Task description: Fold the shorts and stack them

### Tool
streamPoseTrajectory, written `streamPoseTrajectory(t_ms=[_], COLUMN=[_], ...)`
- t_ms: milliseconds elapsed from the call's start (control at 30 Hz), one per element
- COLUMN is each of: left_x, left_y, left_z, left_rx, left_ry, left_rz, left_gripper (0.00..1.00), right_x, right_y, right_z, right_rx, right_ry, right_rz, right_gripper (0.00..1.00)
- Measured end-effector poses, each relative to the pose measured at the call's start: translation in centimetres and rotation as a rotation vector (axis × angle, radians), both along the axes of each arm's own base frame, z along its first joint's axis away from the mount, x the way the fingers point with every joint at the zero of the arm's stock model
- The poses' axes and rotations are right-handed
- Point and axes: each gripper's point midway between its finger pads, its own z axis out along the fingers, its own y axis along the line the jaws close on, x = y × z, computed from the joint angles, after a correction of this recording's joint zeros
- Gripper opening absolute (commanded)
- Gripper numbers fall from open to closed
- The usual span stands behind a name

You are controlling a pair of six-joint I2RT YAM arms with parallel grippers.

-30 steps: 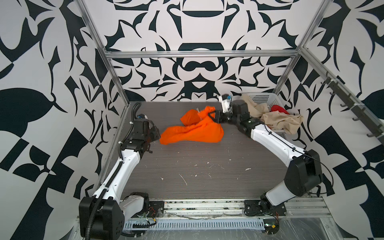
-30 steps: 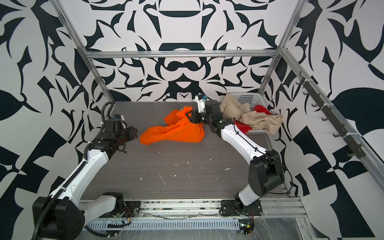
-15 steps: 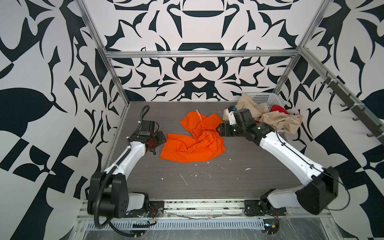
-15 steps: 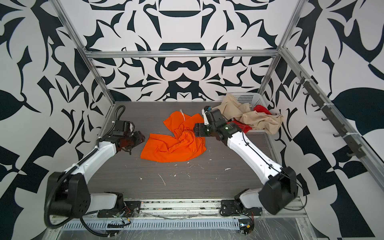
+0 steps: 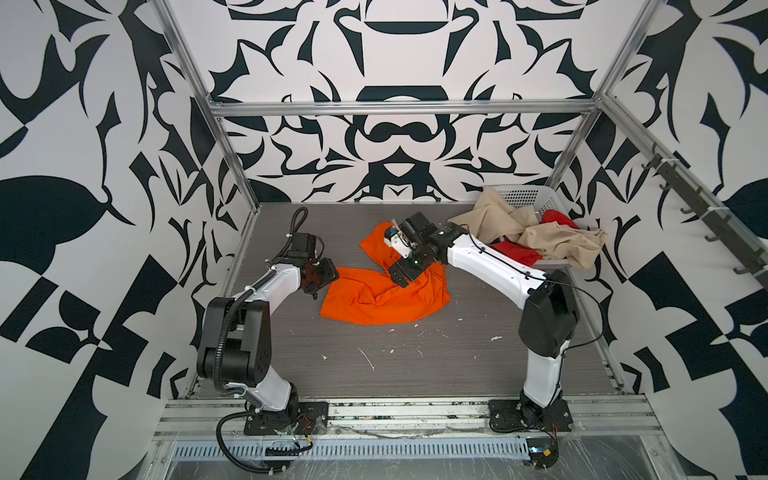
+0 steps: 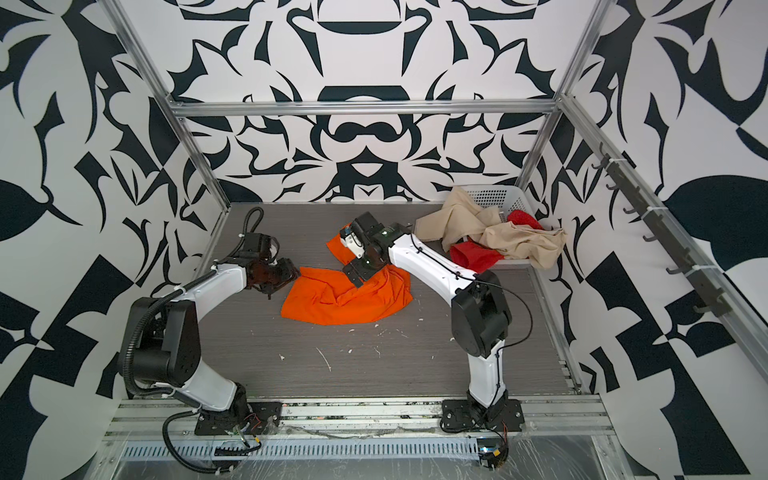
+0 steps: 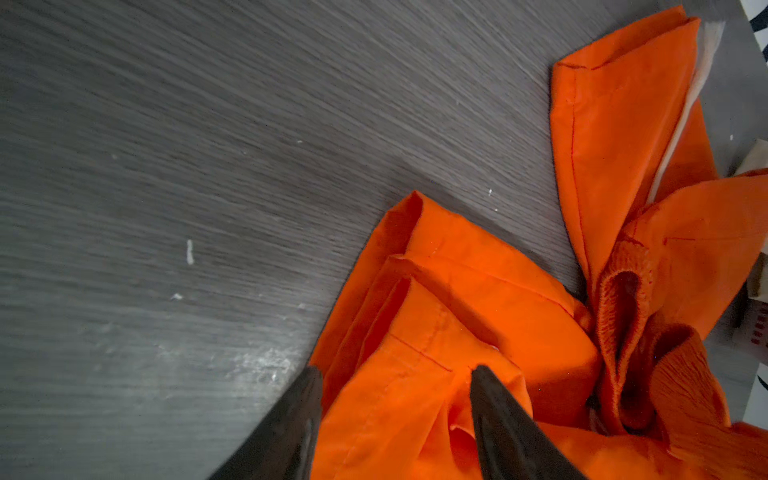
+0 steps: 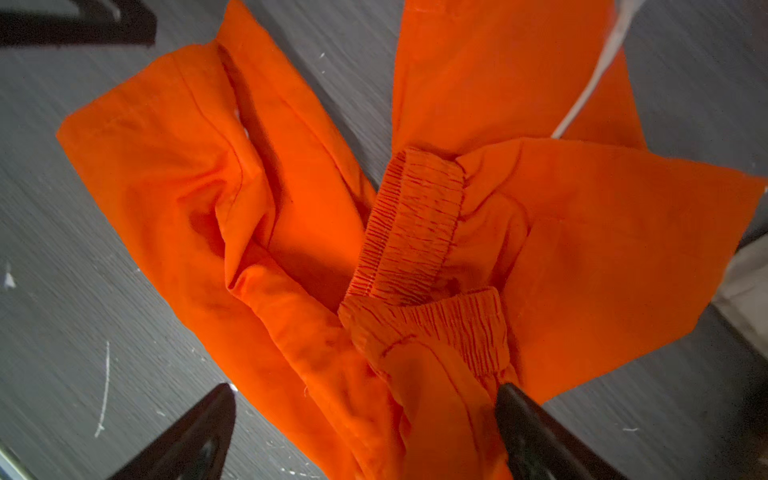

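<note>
Orange shorts (image 5: 386,299) (image 6: 345,301): crumpled on the table (image 5: 415,374) near its middle, between the two arms in both top views. Not folded. One leg runs toward the back wall and the rest spreads forward as a rumpled heap.

Left gripper (image 5: 322,279) (image 6: 291,275): low at the left edge of the heap. In the left wrist view (image 7: 395,370) the jaws stand partly apart. The fingers (image 7: 286,428) straddle a hemmed leg edge of the orange shorts (image 7: 478,311). Cloth lies between them but no pinch shows — nothing held.

Right gripper (image 5: 401,276) (image 6: 357,276): over the middle of the heap, angled down at it. In the right wrist view (image 8: 365,388) the jaws are spread wide, with one finger (image 8: 540,436) beside the bunched waistband (image 8: 411,232). The orange cloth (image 8: 249,187) lies slack beneath, ungripped. A white strip (image 8: 598,79) runs along one leg.

Beige shorts (image 5: 552,245) (image 6: 519,245): draped over the front rim of the basket (image 5: 528,197) (image 6: 494,195) in the back right corner, spilling out toward the table.

Red shorts (image 5: 513,251) (image 6: 473,257): under the beige pair, with one part showing at the front and another inside the basket. The right arm passes just in front of this pile. Both pairs are apart from the orange one, the beige only by a small gap — no stack.

White flecks (image 5: 368,359) are scattered over the front of the table.
</note>
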Motion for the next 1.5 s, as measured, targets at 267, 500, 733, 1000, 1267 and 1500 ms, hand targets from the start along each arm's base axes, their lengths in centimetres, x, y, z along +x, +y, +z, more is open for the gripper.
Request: streamPoseTrajectory(t_ms=[267, 500, 733, 1000, 1267, 1500], left_x=[-0.2, -0.1, 0.3, 2.6, 2.7, 1.1], left_y=[1.3, 1.8, 1.7, 0.9, 0.1, -0.5], left_z=[0.8, 0.9, -0.3, 0.8, 4.4, 6.9], left_rx=[-0.002, 0.003, -0.001, -0.006, -0.027, -0.034], left_ry=[-0.022, -0.026, -0.009, -0.051, -0.168, -0.237], left_rz=[0.035, 0.046, 0.035, -0.031, -0.094, -0.12], left_gripper=[0.61, 0.61, 0.61, 0.61, 0.6, 0.6], right_x=[3.0, 3.3, 2.1, 1.4, 0.5, -2.6], right_y=[1.1, 0.7, -0.6, -1.7, -5.9, -15.0], right_z=[-2.3, -5.8, -6.9, -3.4, 8.3, 8.3], right_rx=[-0.172, -0.295, -0.369, -0.304, 0.127, 0.436], right_ry=[-0.038, 0.06, 0.133, 0.092, -0.177, -0.275], right_rz=[0.162, 0.261, 0.303, 0.23, -0.052, -0.496], right_gripper=[0.99, 0.89, 0.39, 0.06, 0.0, 0.0])
